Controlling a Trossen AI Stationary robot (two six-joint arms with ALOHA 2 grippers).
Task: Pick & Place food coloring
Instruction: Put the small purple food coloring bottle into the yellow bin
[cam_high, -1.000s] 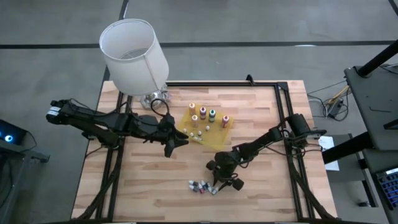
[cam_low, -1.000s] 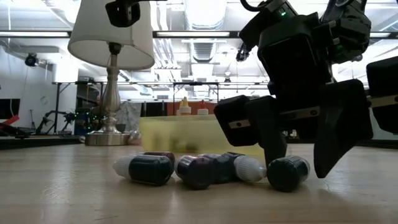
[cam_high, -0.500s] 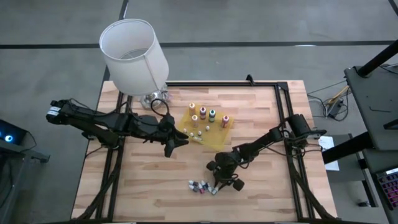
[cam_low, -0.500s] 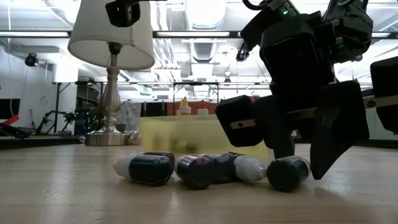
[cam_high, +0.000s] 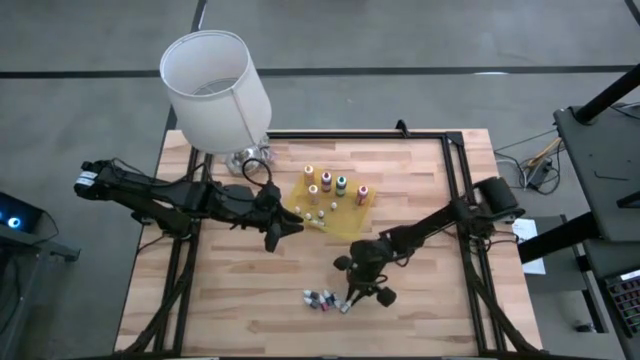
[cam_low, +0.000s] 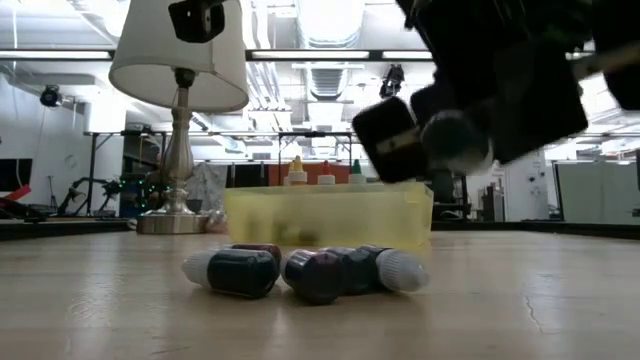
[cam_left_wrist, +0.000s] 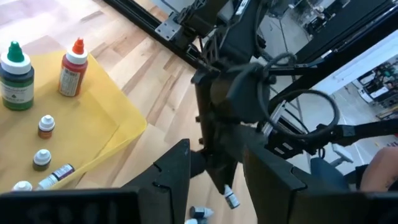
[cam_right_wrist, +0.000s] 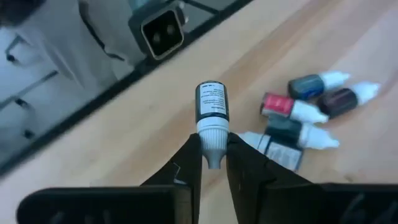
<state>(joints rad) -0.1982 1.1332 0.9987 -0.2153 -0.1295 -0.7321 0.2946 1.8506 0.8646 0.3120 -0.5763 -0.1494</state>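
The right end effector (cam_right_wrist: 213, 163) pinches a dark food coloring vial (cam_right_wrist: 211, 112) by its white cap, lifted clear of the table (cam_high: 420, 300) just beside the cluster of loose vials (cam_high: 320, 298). That cluster lies near the yellow tray (cam_high: 345, 218), where taller bottles (cam_high: 340, 185) stand. The left end effector (cam_high: 285, 226) hovers at the tray's edge, fingers spread.

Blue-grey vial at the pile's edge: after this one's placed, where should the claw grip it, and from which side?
Likely from straight above, at its pale cap: the blue-grey vial lies flat, cap jutting clear, while its body crowds the red vial. The right claw holds a dark vial the same way; the left claw waits by the tray.
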